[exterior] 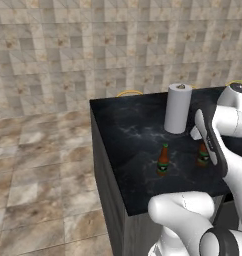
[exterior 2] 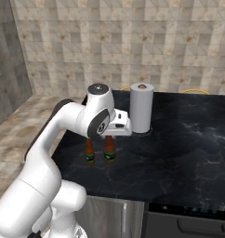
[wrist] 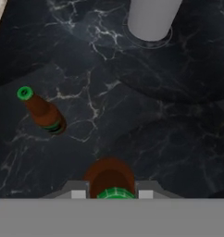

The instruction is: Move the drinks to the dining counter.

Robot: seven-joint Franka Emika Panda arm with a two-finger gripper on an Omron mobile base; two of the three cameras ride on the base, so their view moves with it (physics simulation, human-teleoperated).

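Note:
Two drinks, small brown bottles with green caps, stand on the black, white-veined top of the dining counter [exterior: 127, 131] [exterior 2: 188, 139] [wrist: 174, 120]. My gripper [exterior 2: 109, 138] [wrist: 115, 192] comes straight down and is open around the top of one bottle [exterior: 203, 156] [exterior 2: 109, 154] [wrist: 109, 175]. That bottle is upright with its base at or just above the marble. The other bottle [exterior: 163, 161] [exterior 2: 89, 156] [wrist: 43, 112] stands free a short way to its left, nearer the counter's left edge.
A tall white paper-towel roll [exterior: 177, 108] [exterior 2: 141, 108] [wrist: 151, 18] stands just behind the bottle at my gripper. The counter's left edge [exterior: 95, 130] drops to a tiled floor [exterior: 38, 165]. Yellow curved rims [exterior: 129, 92] [exterior 2: 195, 91] show past the far edge.

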